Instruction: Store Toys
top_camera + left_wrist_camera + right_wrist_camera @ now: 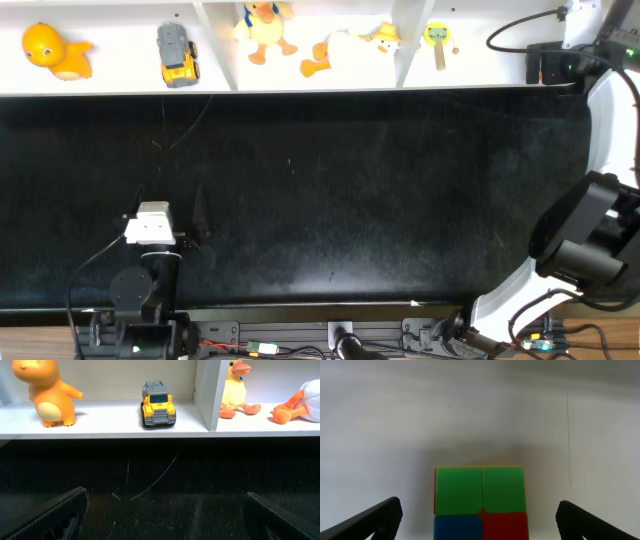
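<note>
Toys stand on a white shelf (300, 85) along the far edge: an orange dinosaur (58, 50), a yellow truck (177, 55), a yellow duck (265, 28), a white duck lying down (345, 48) and a small green figure (438, 40). A colour cube (480, 502) with green, blue and red faces rests on a white shelf floor. My right gripper (480, 527) is open, its fingers wide on either side of the cube and apart from it. My left gripper (165, 520) is open and empty, low over the black mat, facing the truck (158, 404) and dinosaur (47, 392).
White dividers (207, 395) split the shelf into compartments. The black mat (330, 190) covers the table between the arms and the shelf. The left arm (152, 225) sits near its base; the right arm (590, 230) stretches up to the far right corner, among cables (520, 30).
</note>
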